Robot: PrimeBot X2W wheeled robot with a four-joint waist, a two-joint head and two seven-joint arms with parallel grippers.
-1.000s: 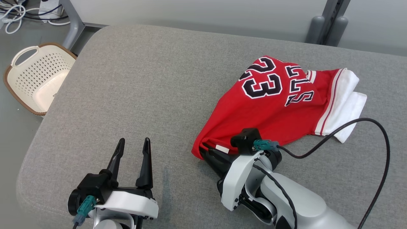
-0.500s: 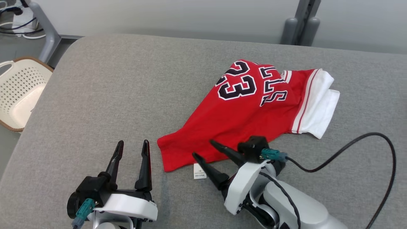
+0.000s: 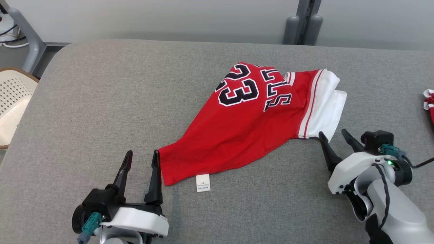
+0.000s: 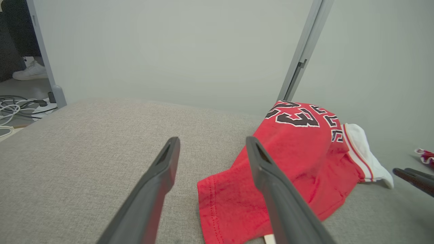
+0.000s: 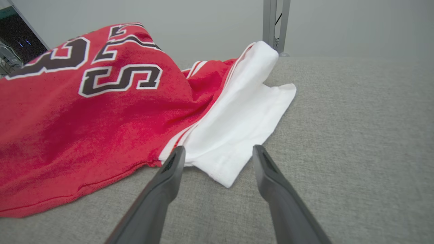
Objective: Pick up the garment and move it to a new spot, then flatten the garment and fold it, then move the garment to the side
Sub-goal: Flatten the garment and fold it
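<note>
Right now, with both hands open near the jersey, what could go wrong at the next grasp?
The white sleeve of the jersey lies doubled, so the right hand may pinch two layers and the cloth may not flatten. The left hand sits beside the hem corner; closing there might catch only the edge, or miss it.

I see a red garment (image 3: 244, 135) with black, white-edged numerals and letters, a white sleeve (image 3: 325, 105), red-and-white striped trim and a white label (image 3: 203, 183). The worktop (image 3: 118, 101) is plain grey weave; the basket (image 3: 13, 98) is cream, dotted with holes, brown-rimmed.
</note>
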